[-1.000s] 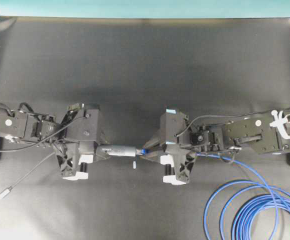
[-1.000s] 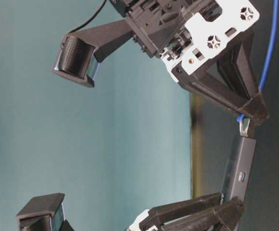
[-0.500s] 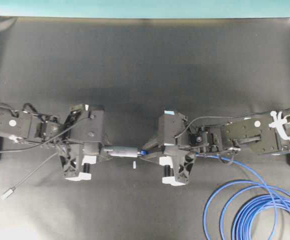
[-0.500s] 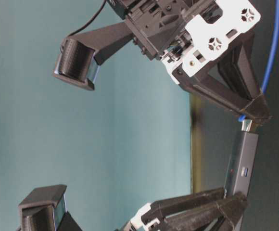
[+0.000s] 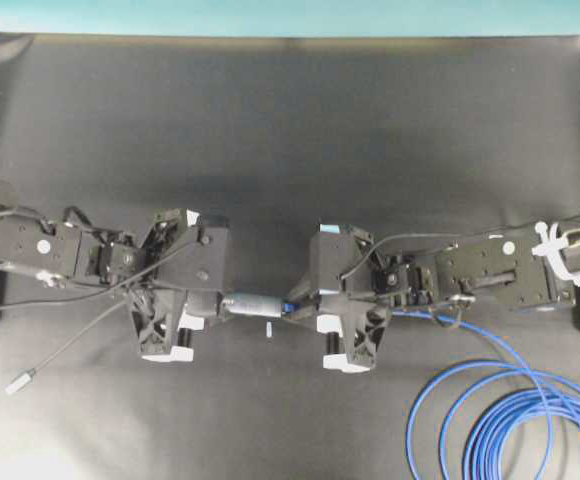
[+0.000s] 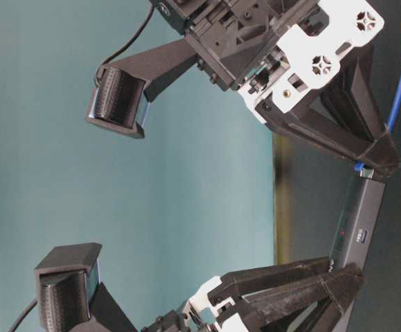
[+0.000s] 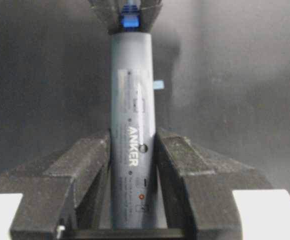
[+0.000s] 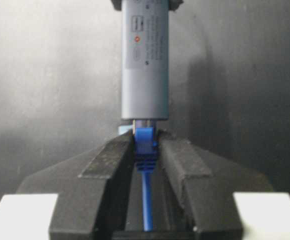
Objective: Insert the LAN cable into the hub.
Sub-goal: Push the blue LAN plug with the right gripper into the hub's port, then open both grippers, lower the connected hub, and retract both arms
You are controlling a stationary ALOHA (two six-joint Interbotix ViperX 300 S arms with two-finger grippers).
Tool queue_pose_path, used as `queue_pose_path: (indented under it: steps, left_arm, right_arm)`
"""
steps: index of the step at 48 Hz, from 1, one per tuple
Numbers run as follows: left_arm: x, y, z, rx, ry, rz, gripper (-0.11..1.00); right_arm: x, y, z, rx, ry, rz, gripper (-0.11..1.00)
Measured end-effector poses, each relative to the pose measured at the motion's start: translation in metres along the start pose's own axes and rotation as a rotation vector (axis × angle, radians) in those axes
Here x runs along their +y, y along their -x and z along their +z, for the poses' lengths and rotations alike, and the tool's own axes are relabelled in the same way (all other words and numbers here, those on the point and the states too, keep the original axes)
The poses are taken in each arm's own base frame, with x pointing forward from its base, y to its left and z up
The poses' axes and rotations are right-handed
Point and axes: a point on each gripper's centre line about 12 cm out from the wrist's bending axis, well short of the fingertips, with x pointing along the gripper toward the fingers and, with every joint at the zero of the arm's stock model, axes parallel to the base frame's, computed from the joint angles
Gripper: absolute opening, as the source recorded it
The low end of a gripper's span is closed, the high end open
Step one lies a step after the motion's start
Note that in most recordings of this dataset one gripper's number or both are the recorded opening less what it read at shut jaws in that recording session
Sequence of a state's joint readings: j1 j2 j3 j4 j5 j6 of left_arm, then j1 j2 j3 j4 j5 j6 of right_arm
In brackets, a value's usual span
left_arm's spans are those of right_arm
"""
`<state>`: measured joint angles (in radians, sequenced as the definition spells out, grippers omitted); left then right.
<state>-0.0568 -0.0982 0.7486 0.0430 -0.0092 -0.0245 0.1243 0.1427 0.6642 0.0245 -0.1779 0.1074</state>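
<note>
The hub (image 5: 252, 303) is a slim grey bar held level above the mat between the two arms. My left gripper (image 7: 132, 155) is shut on the hub (image 7: 131, 125), its fingers (image 7: 85, 165) pressing both long sides. My right gripper (image 8: 146, 145) is shut on the LAN cable's blue boot (image 8: 145, 145), and the plug sits in the end of the hub (image 8: 145, 60). In the table-level view the right gripper (image 6: 379, 166) meets the top end of the hub (image 6: 361, 221). The LAN cable (image 5: 510, 410) trails off to loops at the lower right.
The hub's thin grey tail ends in a silver plug (image 5: 18, 381) lying on the black mat (image 5: 290, 130) at the lower left. A small white scrap (image 5: 268, 329) lies under the hub. The teal wall (image 5: 290, 15) borders the far edge.
The left gripper has shifted right and closed the gap between the two grippers. The clear plug tip seen between hub and right fingertips a second ago now sits inside the hub's end.
</note>
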Motion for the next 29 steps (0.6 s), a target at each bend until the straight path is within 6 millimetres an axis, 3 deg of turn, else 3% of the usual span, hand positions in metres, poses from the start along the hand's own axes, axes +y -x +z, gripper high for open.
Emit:
queue_pose_path:
  steps: [20, 23, 29]
  left_arm:
    - [-0.0015, 0.0001, -0.0052, 0.044, -0.006, -0.003, 0.28]
    - [-0.0015, 0.0001, -0.0058, 0.049, -0.006, -0.002, 0.28]
    - [-0.002, 0.0002, -0.0065, 0.055, -0.007, -0.004, 0.28]
  right_arm:
    - [-0.0009, -0.0006, 0.0011, 0.052, -0.002, -0.007, 0.15]
    - [-0.0015, -0.0006, 0.001, 0.053, -0.003, -0.009, 0.28]
    - [-0.0027, -0.0002, 0.0013, 0.054, -0.012, -0.012, 0.66]
